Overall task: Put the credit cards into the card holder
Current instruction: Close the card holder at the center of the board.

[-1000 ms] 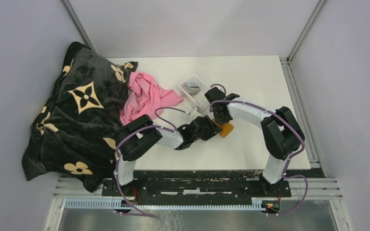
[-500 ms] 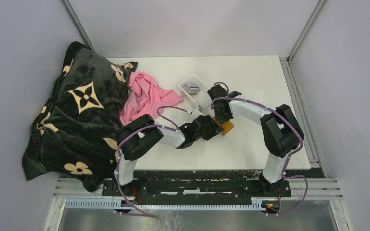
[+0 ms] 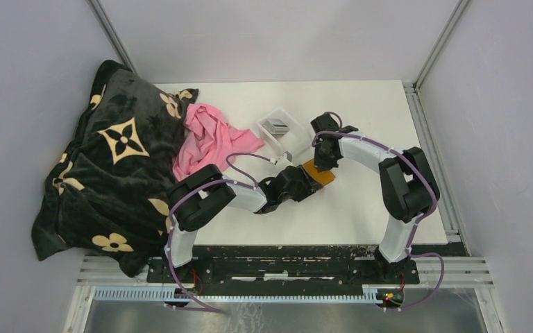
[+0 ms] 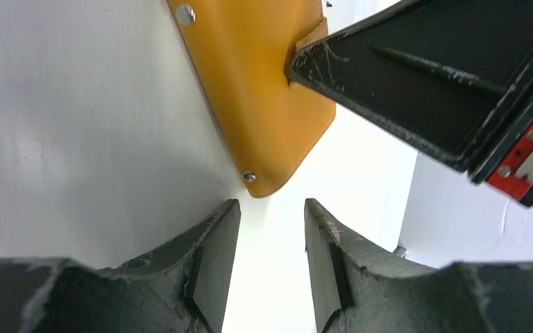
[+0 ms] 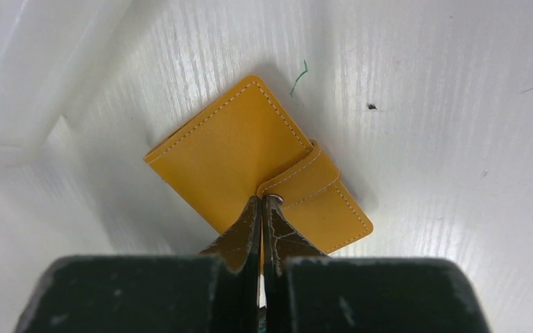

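Observation:
The orange card holder (image 3: 319, 175) lies on the white table between my two grippers, folded, with its strap across the top (image 5: 305, 184). My right gripper (image 5: 261, 201) is shut with its tips pinched at the strap's snap end; in the top view the right gripper (image 3: 322, 159) sits at the holder's far edge. My left gripper (image 4: 271, 205) is open, its fingers just short of the card holder's near corner (image 4: 257, 184), with nothing between them. The credit cards (image 3: 275, 125) sit as a small grey stack in a clear tray.
The clear plastic tray (image 3: 288, 133) stands just left of the right gripper. A pink cloth (image 3: 208, 142) and a dark patterned blanket (image 3: 111, 159) fill the table's left side. White table surface (image 3: 368, 125) stretches to the right and far side.
The right gripper has moved away and to the right, staying shut, and the card holder has shifted with it toward the far side. The left arm has barely moved.

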Controlling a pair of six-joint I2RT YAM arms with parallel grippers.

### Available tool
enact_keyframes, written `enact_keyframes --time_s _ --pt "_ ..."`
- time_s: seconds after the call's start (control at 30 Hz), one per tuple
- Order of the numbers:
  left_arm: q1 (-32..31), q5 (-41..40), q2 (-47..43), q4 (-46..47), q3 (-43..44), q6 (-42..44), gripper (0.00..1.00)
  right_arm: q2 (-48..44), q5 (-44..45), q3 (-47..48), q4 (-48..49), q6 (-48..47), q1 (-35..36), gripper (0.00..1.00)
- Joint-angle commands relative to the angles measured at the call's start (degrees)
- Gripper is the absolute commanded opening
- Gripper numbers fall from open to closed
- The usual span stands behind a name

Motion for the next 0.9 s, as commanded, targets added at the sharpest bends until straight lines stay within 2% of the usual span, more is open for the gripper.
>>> enact_keyframes --time_s 0.0,0.23,0.57,0.87 --pt "-0.2 -0.5 6.6 -24.2 -5.2 5.2 0.51 6.9 -2.5 -6.4 4.7 4.5 -4.1 0.01" --pt "-0.3 -1.6 4.9 -26.0 -6.1 5.1 0.51 8.2 -4.1 -6.1 3.5 7.9 -5.8 0.01" --pt "-0.2 -2.8 2.1 -30.2 -6.9 4.6 0.52 9.9 -2.4 -3.5 -3.9 14.8 -5.9 0.01" --pt "-0.2 -6.7 -2.7 -35.5 -4.9 6.9 0.52 12.3 -0.5 -1.0 -8.9 24.9 -6.3 0.01"
